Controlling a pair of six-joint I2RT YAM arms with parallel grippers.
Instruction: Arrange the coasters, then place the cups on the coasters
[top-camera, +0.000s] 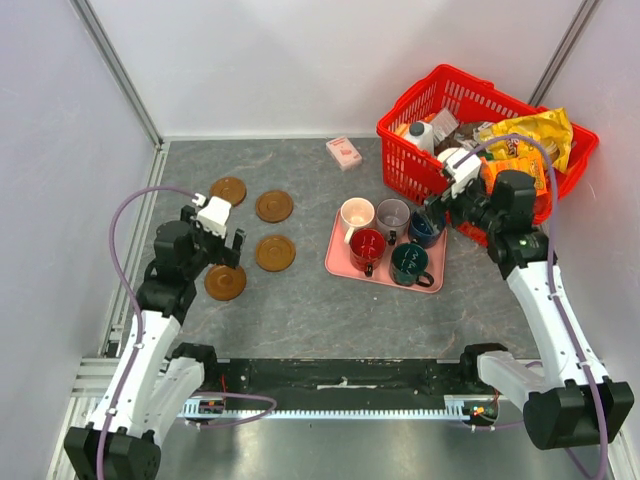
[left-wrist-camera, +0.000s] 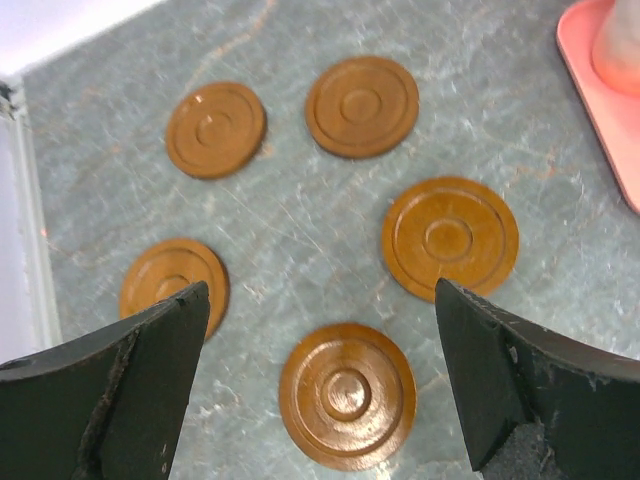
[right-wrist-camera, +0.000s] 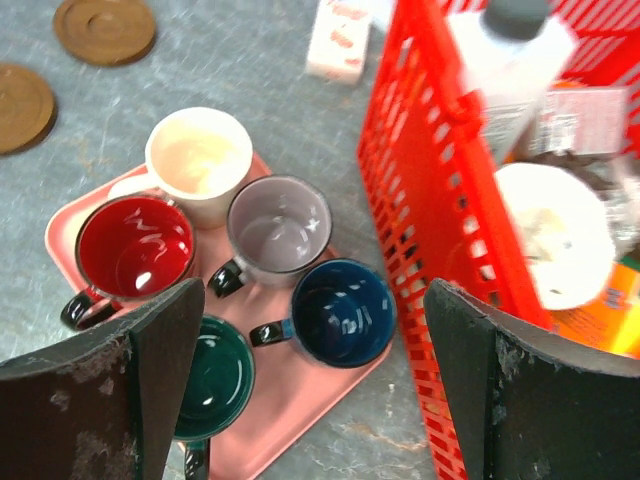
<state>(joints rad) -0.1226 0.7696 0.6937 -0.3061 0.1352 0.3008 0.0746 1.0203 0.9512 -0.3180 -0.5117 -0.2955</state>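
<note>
Several brown coasters lie on the grey table at the left, among them one at the back (top-camera: 228, 190), one beside it (top-camera: 274, 206) and one nearer (top-camera: 275, 253). My left gripper (top-camera: 217, 250) hovers open over them. In the left wrist view a coaster (left-wrist-camera: 347, 395) lies below its spread fingers (left-wrist-camera: 322, 290), which touch nothing. The cream (top-camera: 357, 213), grey (top-camera: 392, 213), navy (top-camera: 425, 230), red (top-camera: 366, 245) and green (top-camera: 410, 262) cups stand on a pink tray (top-camera: 340, 262). My right gripper (top-camera: 445, 215) is open above the navy cup (right-wrist-camera: 343, 310).
A red basket (top-camera: 420, 105) full of goods stands at the back right, close beside the tray and my right gripper. A small pink box (top-camera: 343, 152) lies behind the tray. White walls close in the back and sides.
</note>
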